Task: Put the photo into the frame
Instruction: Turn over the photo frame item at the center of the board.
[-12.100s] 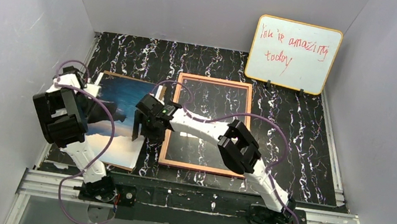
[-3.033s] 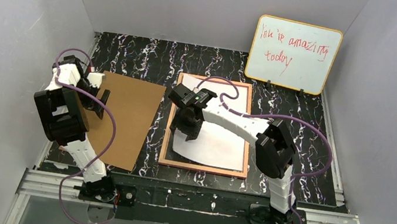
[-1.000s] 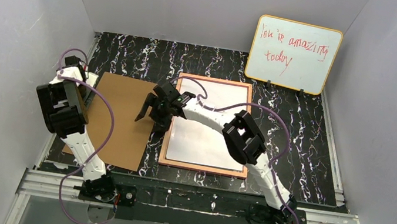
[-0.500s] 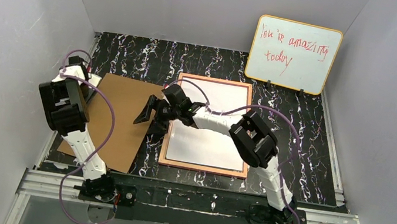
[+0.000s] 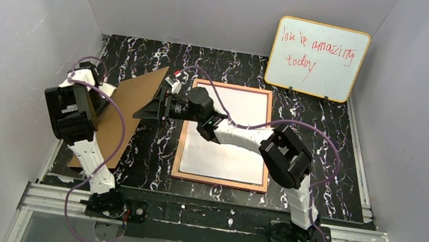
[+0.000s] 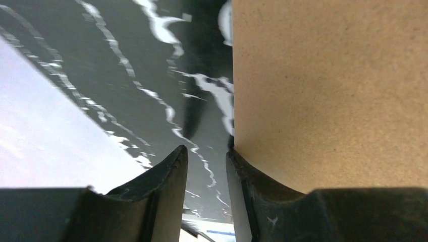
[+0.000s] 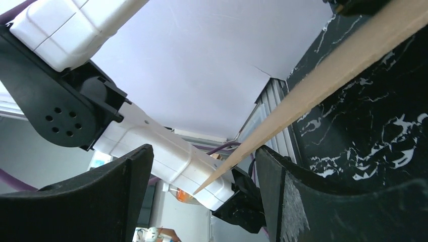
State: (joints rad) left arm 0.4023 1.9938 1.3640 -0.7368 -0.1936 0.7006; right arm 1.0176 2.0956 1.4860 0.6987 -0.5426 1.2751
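Left gripper: the left gripper (image 6: 204,151) sits at the left edge of the flat brown hardboard backing board (image 5: 133,95). Its jaws are narrow, but the wrist view is too close to tell whether the edge is actually pinched between them.
Right gripper: the right gripper (image 7: 202,151) was already at the board's right edge and has moved a little left and back with it. Its jaws are wide, one either side of the raised edge, and neither is pressing on it.
Frame: the large thin-bordered pink rectangular picture frame (image 5: 234,87) lies flat on the black marbled table (image 5: 323,150), where it was a second ago.
Board: flat on the table a second ago, it is now tilted, with its right edge lifted off the surface.
Photo: the rectangular print (image 5: 225,158) lies inside the frame with its plain white back up, square to the border and unmoved.
Meaning: the photo looks placed, and the backing board is probably next to go over it.
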